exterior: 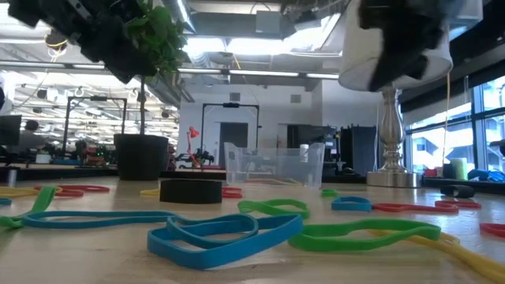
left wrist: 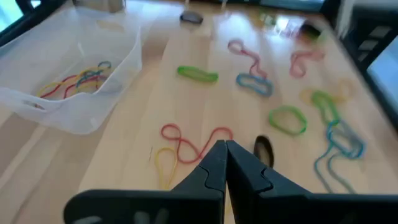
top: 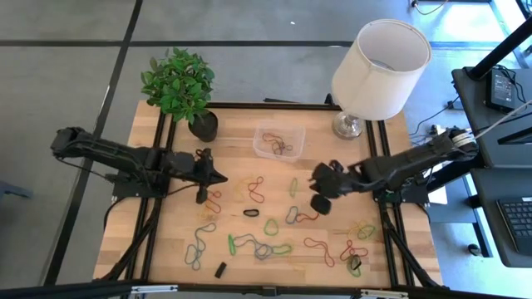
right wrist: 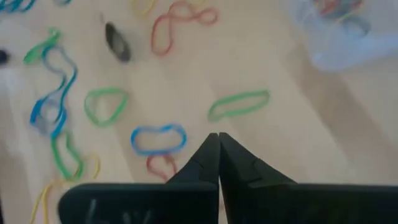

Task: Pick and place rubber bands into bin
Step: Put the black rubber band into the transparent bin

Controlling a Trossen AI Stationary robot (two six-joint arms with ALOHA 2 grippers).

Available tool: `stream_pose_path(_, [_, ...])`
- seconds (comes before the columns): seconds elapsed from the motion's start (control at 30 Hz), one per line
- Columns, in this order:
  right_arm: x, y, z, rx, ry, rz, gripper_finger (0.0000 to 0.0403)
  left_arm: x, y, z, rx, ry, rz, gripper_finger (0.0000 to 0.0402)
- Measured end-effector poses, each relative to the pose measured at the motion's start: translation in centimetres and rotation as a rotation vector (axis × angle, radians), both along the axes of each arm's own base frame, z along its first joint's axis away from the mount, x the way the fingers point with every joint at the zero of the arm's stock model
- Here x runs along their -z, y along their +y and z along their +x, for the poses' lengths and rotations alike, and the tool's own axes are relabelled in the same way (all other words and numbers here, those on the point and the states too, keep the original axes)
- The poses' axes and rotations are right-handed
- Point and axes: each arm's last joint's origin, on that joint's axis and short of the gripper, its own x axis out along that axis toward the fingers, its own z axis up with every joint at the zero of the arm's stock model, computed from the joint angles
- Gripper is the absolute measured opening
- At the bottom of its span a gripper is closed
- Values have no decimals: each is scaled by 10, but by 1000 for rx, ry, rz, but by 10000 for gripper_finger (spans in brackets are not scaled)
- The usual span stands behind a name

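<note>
From my remote seat, both dark arms hang over the pale wooden slatted table, which sits in a black frame on a grey floor; beyond it the low view shows an open lab with ceiling lights and windows. A white drum-shaded lamp stands at the far right corner, a leafy green plant in a black pot at the far left. The small clear plastic rectangular bin sits between them near the far edge, with a few coloured bands already inside. Most of the thin floppy rubber bands (green, blue, red, yellow, black) lie scattered across the middle and near half of the table, well apart from the bin. The right gripper hovers above the table, fingers pressed together on nothing, with a green oval band and a blue band just ahead of it. The left gripper is likewise closed and empty, above a red squiggled band. My judgement: the step in hand is choosing the next band, so I would open the jaws before descending, straddle a single strand, and pinch low against the wood so the loop does not slip. A small solid black block near the front edge is not a target.
</note>
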Motion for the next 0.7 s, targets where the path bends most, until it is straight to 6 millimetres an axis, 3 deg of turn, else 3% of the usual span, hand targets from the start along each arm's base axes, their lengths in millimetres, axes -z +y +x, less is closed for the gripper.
stream_pose_path(0.37, [35,9,-51,-109,-168,83,2,-41,-27,51,-139,132,60,1])
stream_pose_path(0.7, [54,7,-75,-158,-185,97,5,-51,-70,78,-226,392,-17,1])
